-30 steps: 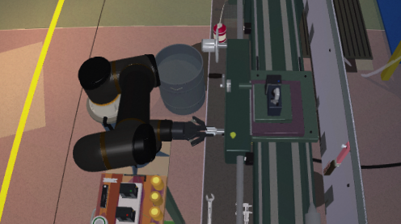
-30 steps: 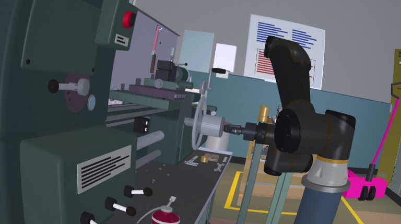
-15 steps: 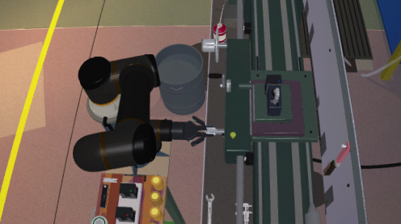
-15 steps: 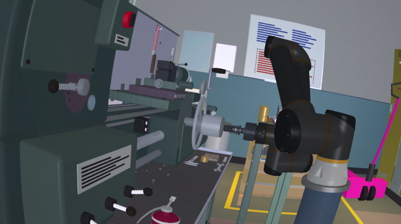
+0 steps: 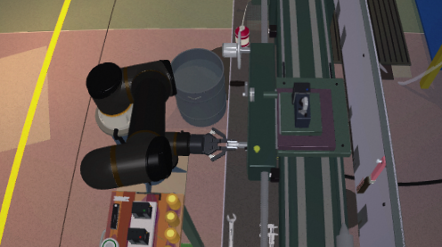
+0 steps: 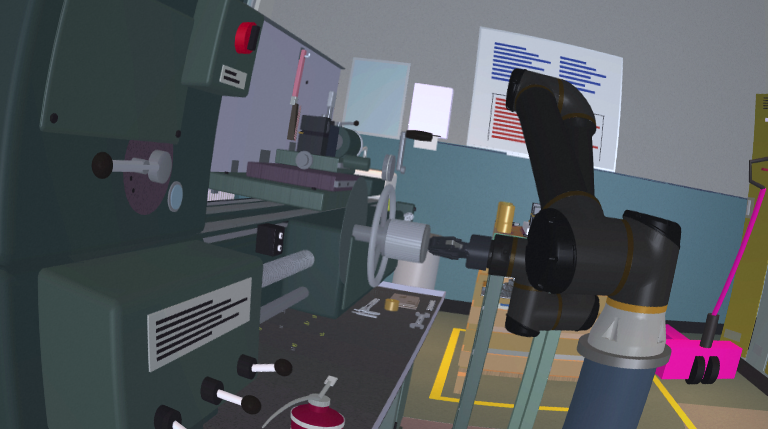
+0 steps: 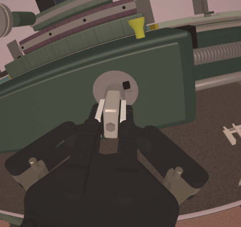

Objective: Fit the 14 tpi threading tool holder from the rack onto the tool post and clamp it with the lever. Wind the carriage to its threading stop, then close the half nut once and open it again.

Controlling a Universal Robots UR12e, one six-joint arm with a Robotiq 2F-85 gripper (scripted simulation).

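Note:
On the green carriage apron (image 7: 98, 82) at the lathe's front, a pale half nut lever (image 7: 111, 110) sticks out from a round grey boss (image 7: 115, 88), below a yellow knob (image 7: 136, 28). Above, the dark tool holder (image 5: 302, 104) sits on the tool post over the purple compound slide. The carriage handwheel (image 6: 380, 237) stands left of the lever along the apron. My gripper (image 7: 110, 114) reaches in level from the operator's side (image 5: 229, 145) and is closed around the half nut lever.
A grey bin (image 5: 199, 86) stands beside my arm's base, close to the lathe. A red oil can (image 5: 242, 35), a wrench (image 5: 231, 224) and calipers (image 7: 232, 132) lie on the dark chip tray. A stand with brass parts (image 5: 147, 218) sits below my forearm.

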